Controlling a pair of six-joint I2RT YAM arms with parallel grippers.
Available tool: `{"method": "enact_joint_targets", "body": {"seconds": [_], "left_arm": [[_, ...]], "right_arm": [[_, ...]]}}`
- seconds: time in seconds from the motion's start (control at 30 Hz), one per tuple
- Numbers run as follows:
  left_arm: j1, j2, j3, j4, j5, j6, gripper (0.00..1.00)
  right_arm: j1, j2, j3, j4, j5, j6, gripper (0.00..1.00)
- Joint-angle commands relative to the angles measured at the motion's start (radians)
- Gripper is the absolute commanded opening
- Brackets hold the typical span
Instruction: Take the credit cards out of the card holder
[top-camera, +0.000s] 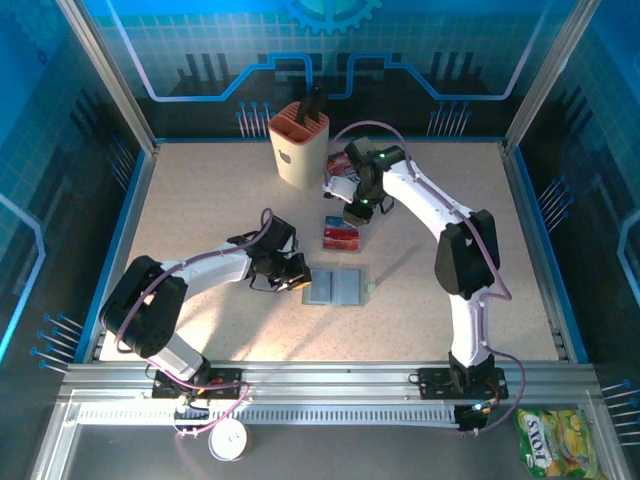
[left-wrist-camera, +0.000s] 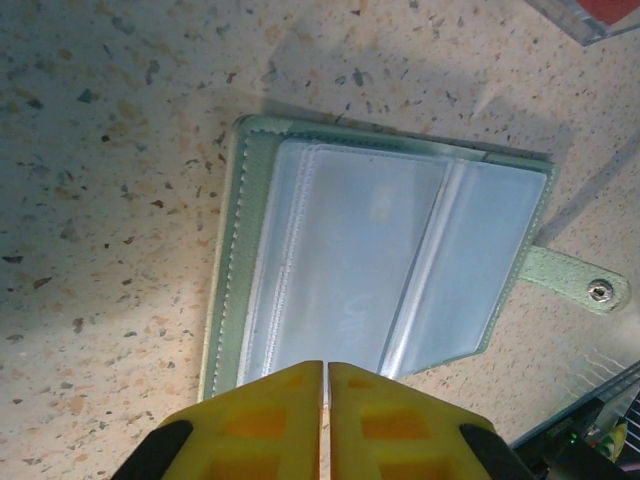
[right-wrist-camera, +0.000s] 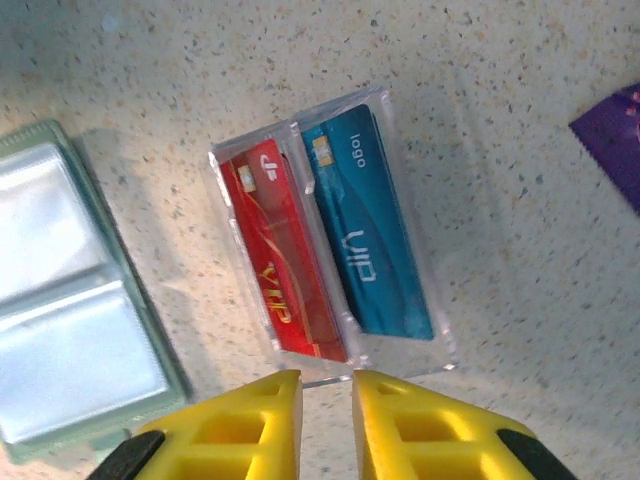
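Credit cards (right-wrist-camera: 365, 240), one red and one blue, lie side by side in a clear tray (right-wrist-camera: 400, 355) around the middle of the speckled beige desk (top-camera: 200, 200). We see the card holder (left-wrist-camera: 350, 280) lying open and flat just nearer the near edge. The left gripper (left-wrist-camera: 325, 375) has its fingers together at the holder's edge; we cannot tell whether it pinches anything. The right gripper (right-wrist-camera: 326, 385) hangs over the tray, fingers slightly apart. A beige slotted cup (top-camera: 298, 145) stands by the far edge. Blue patterned walls (top-camera: 60, 150) enclose the desk.
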Motion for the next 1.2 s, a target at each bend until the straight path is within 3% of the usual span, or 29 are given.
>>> {"method": "enact_joint_targets", "body": {"seconds": [0.0,0.3,0.53,1.17], "left_arm": [[0.007,-0.017,-0.020,0.016,-0.013,0.007,0.09],[0.007,0.033,-0.027,0.045,0.002,0.029,0.06],[0.007,0.042,-0.024,0.023,-0.042,0.065,0.03],[0.008,0.077,-0.046,0.038,-0.047,0.059,0.02]], "right_arm": [[0.024,-0.096,-0.109,0.138,-0.029,0.203,0.23],[0.121,-0.268,-0.412,0.380,-0.049,0.560,0.24],[0.187,-0.321,-0.549,0.503,-0.062,0.809,0.23],[0.256,-0.320,-0.779,0.754,-0.179,1.169,0.12]]}}
